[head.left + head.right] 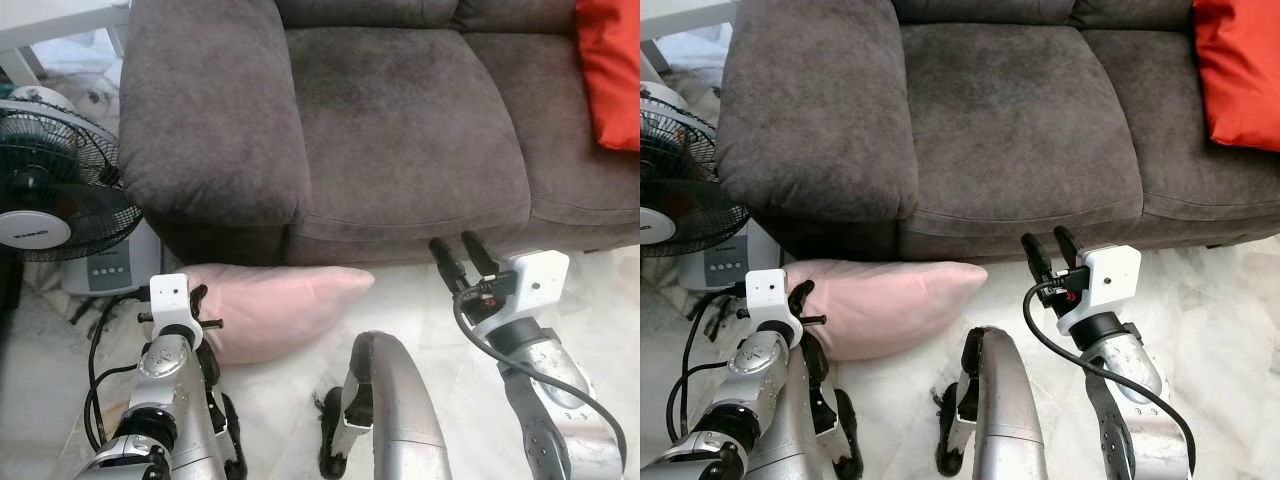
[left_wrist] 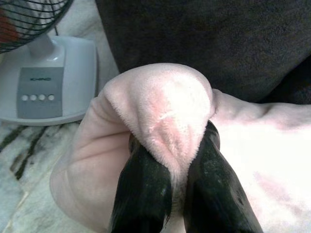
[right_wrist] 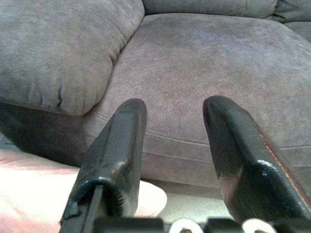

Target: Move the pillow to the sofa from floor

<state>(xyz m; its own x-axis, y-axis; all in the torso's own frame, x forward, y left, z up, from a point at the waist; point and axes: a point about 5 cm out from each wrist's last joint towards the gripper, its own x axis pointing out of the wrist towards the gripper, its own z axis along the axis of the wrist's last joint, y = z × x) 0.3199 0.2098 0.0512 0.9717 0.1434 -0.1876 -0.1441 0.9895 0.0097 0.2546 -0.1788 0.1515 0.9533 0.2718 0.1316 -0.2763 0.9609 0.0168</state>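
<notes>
1. The only writing sits on the fan [image 1: 55, 190]: a small dark brand word on the white hub behind its black grille, and another on the grey control panel of its base [image 2: 41, 92] above a row of four round buttons. Both are too small and blurred to read.
2. The pink pillow [image 1: 275, 305] lies on the pale marble floor [image 1: 420, 300], tight against the foot of the sofa [image 1: 400, 120], below the sofa's left armrest.
3. The pillow's long axis runs left to right, parallel with the sofa front. Its tapered right corner points to the right, ending below the left seat cushion; its fuller left end lies near the fan base.
4. The left gripper [image 2: 177, 182] is at the pillow's left end. Its two black fingers [image 2: 143, 194] are pressed together on a raised fold of the pink plush, which bulges up over the fingertips.
5. The right gripper [image 1: 462, 255] is held above the floor, just in front of the sofa's lower edge and to the right of the pillow's tip. Its fingers [image 3: 119, 145] are spread apart with nothing between them, pointing toward the sofa seat.
6. The sofa is dark brown with a soft, suede-like cover. A red cushion [image 1: 612, 65] rests on its seat at the far right.
7. A black cable [image 1: 105, 345] loops beside the left arm, near the fan base.
</notes>
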